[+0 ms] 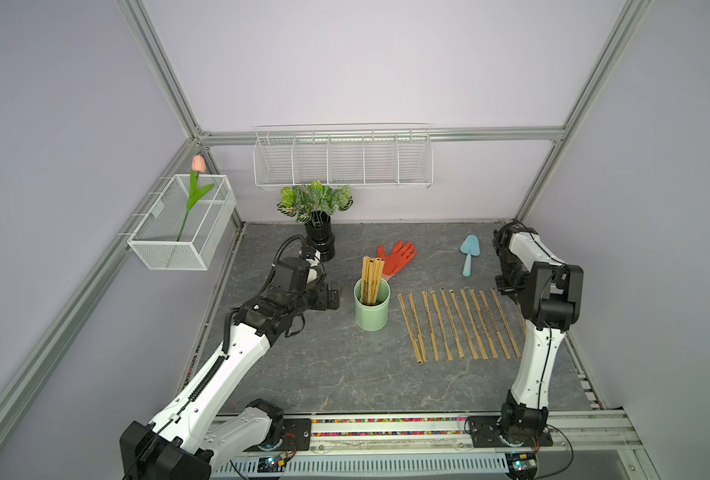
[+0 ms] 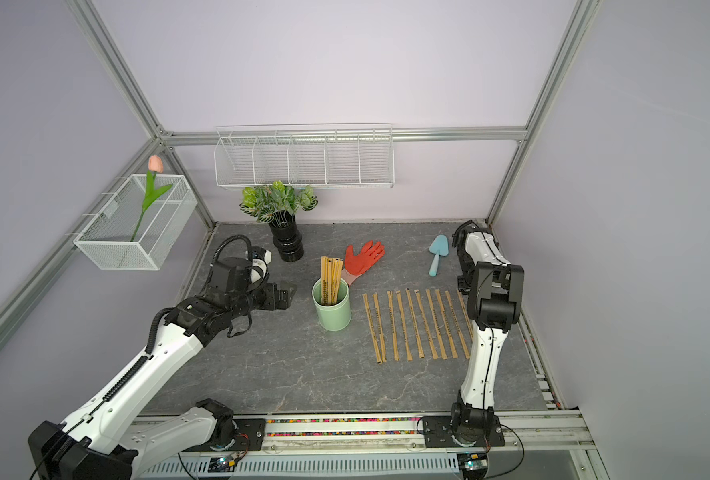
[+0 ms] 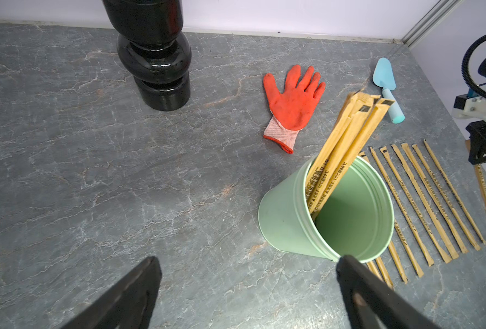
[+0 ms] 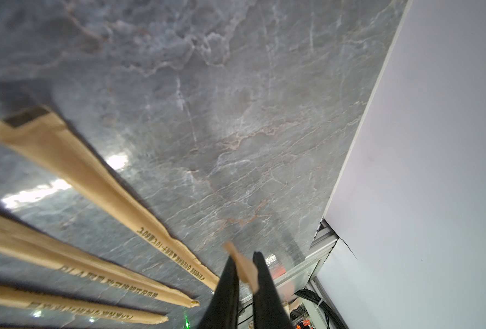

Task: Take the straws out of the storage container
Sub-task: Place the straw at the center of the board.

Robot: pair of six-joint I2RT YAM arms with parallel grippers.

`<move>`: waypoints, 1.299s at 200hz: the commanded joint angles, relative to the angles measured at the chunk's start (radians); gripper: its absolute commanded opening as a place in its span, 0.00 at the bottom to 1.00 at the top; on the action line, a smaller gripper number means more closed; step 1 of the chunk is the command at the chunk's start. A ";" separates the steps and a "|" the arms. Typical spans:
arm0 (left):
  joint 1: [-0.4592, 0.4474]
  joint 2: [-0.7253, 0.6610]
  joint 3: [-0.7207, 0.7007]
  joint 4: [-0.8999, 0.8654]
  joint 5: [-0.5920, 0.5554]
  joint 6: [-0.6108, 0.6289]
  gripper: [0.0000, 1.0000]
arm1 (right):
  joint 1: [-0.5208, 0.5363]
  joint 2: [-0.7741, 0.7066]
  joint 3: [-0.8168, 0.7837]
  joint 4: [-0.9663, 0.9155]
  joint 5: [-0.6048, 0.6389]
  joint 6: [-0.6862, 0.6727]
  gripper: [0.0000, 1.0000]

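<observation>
Past halfway, by the look: tan paper-wrapped straws row your grey counter, a bunch still in the mint-green cup — right jaws nearly closed around one straw's end, grip unclear; left jaws wide, empty.

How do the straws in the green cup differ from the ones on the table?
In the green cup, the bunched straws stand nearly upright; the row of straws lies flat on the table. The bunched straws touch; the row of straws is mostly spaced apart. The bunch has fewer than the row. Both are tan with dark print.
</observation>
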 commanded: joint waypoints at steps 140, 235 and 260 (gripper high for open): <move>-0.005 0.011 -0.003 0.005 -0.020 0.016 1.00 | 0.010 -0.019 0.018 -0.005 -0.060 0.004 0.24; -0.005 -0.025 0.004 -0.004 -0.035 0.014 1.00 | 0.225 -0.619 -0.283 0.249 -0.329 0.084 0.28; -0.005 -0.015 0.010 -0.007 -0.023 0.013 1.00 | 0.316 -0.768 -0.350 0.339 -0.455 0.106 0.30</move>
